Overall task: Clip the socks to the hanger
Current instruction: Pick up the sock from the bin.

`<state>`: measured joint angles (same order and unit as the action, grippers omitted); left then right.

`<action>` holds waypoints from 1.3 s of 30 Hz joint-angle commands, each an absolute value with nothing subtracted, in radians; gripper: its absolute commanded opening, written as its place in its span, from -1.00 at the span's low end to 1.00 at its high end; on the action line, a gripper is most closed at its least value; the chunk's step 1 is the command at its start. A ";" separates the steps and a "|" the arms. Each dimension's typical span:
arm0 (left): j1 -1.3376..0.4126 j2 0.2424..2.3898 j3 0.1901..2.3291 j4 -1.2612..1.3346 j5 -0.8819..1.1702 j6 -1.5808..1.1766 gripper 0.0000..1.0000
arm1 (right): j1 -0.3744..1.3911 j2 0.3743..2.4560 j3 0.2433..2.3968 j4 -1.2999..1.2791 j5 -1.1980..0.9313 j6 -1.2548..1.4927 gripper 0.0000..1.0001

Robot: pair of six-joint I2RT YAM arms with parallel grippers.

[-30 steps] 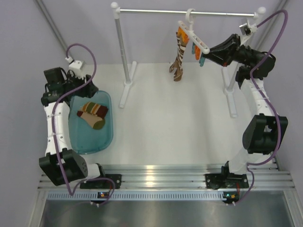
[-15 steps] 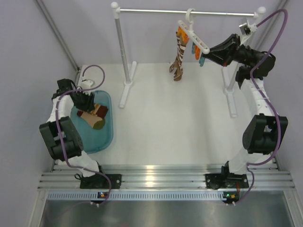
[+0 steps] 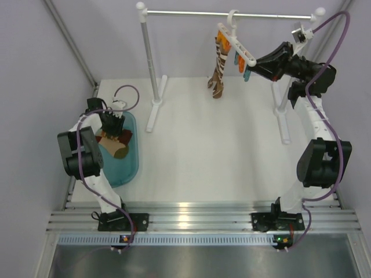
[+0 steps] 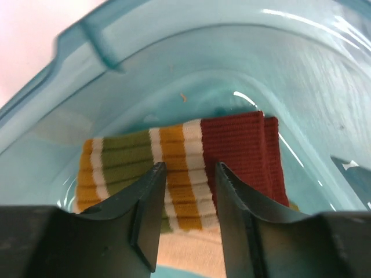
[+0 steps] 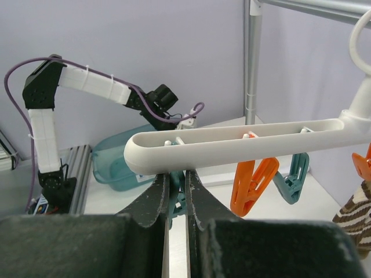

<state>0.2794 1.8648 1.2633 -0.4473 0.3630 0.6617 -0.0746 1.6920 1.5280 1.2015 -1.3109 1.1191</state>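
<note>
Socks in tan, olive, orange and maroon [image 4: 191, 142] lie in the teal bin [image 4: 87, 35]; your left gripper [image 4: 186, 174] is down over their cuffs, fingers [image 4: 145, 214] apart, though whether the tips touch cloth is hard to tell. Your right gripper [image 5: 177, 185] is pinched on a teal clip [image 5: 175, 202] under the white hanger [image 5: 232, 147], hooked on the metal rail [image 3: 191, 13] above the white table [image 3: 220, 145], lilac walls [image 3: 185, 52] behind, a brown striped sock [image 3: 218, 78] pegged. Since a second ago your left arm has swung in from the bin's rim and narrowed its jaws; the right hasn't moved.
</note>
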 commanded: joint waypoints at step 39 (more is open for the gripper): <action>0.334 1.448 1.560 -0.853 0.316 0.554 -1.00 | -0.084 1.649 1.557 1.220 -1.287 1.083 -1.00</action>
